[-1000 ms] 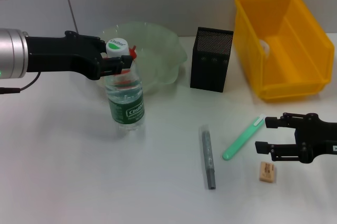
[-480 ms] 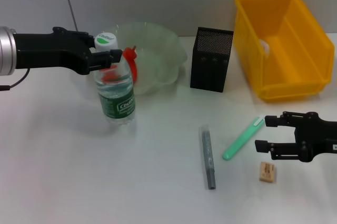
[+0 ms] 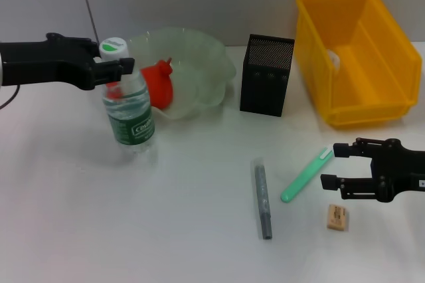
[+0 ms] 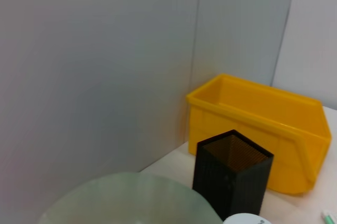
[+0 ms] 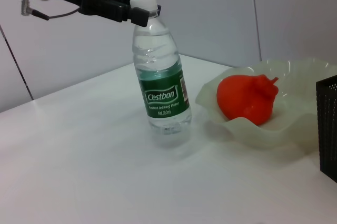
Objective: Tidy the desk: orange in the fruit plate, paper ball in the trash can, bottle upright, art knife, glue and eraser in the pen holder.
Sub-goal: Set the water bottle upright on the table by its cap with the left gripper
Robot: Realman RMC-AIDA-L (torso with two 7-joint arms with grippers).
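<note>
The yellow trash can (image 3: 358,57) holds the paper ball (image 3: 334,61). The fruit plate (image 3: 199,64) cradles the orange (image 3: 159,85). The bottle (image 3: 127,107) is held upright, its cap pinched by the left hand (image 3: 114,69). The right hand (image 3: 332,167) hovers, fingers spread and holding nothing, just beside the eraser (image 3: 337,218).

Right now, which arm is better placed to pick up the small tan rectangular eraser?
Right. The right gripper hangs open just beside the small tan rectangular eraser, while the left gripper is far across the table at the bottle's cap.
</note>
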